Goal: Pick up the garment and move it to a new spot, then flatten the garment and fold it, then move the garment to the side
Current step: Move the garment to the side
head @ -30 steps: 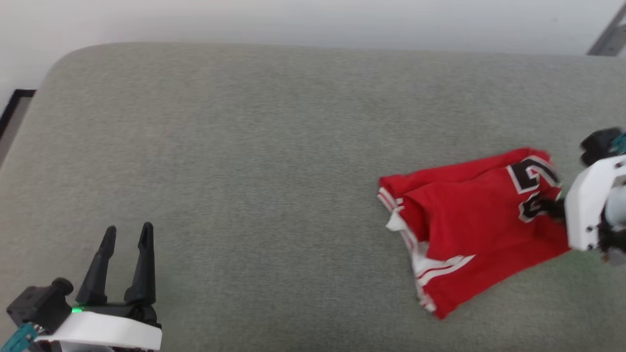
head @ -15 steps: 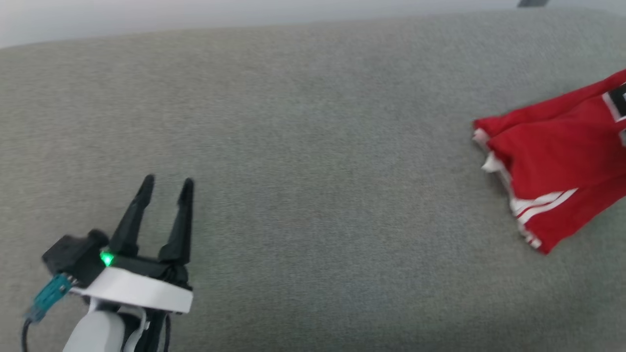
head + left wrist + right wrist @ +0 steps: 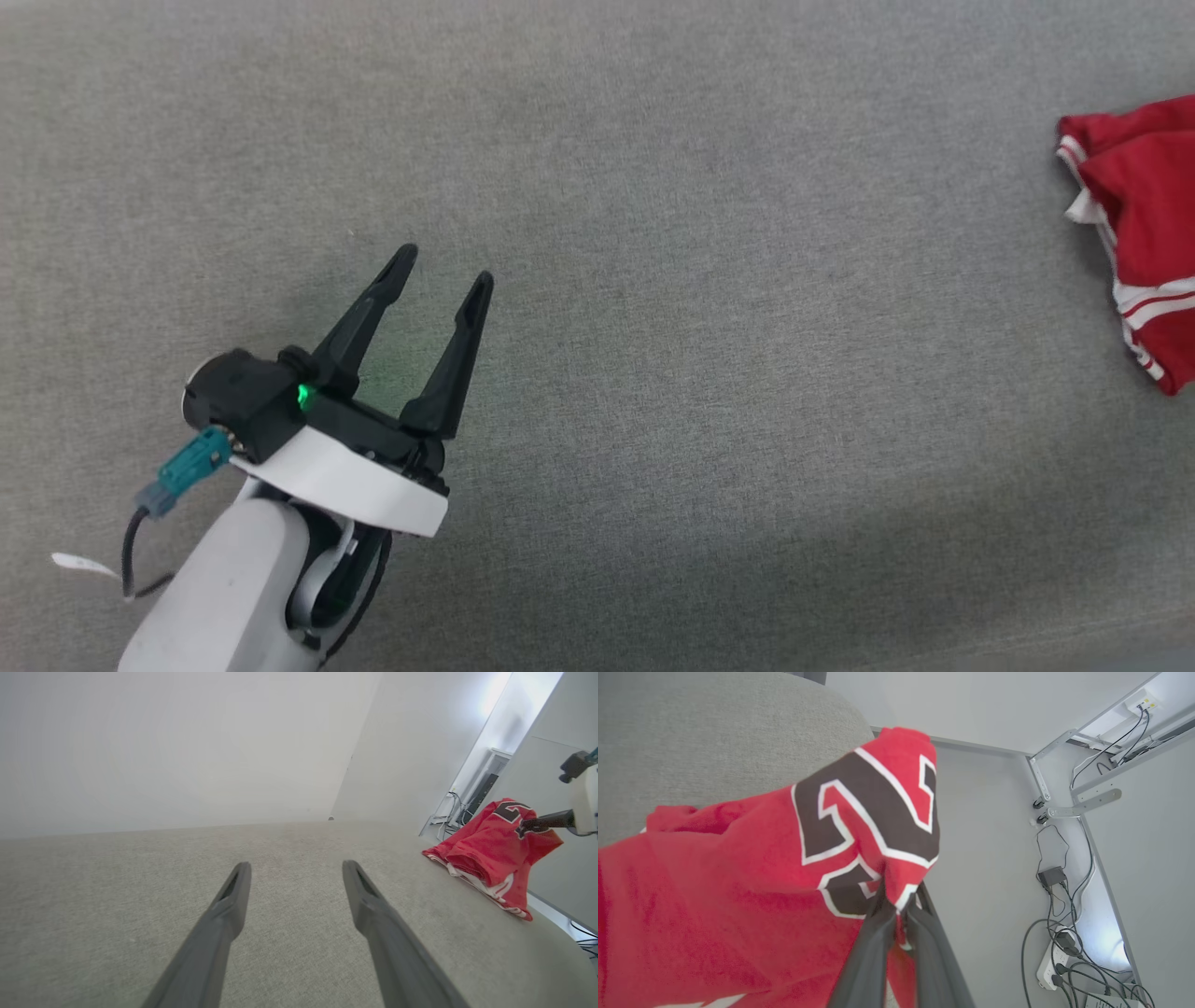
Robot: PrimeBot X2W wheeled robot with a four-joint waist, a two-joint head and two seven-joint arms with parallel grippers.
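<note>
the right gripper (image 3: 899,898) pinches a crumpled red jersey with black white-outlined numbers (image 3: 738,905) at the edge of the grey fabric cushion (image 3: 709,280); the left gripper (image 3: 443,268), well apart, gapes empty.

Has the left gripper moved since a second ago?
Yes. The camera shifted too, but the jersey keeps its slant in the head view, while the left gripper has turned rightward, toward it. It has also travelled across the grey cushion.
</note>
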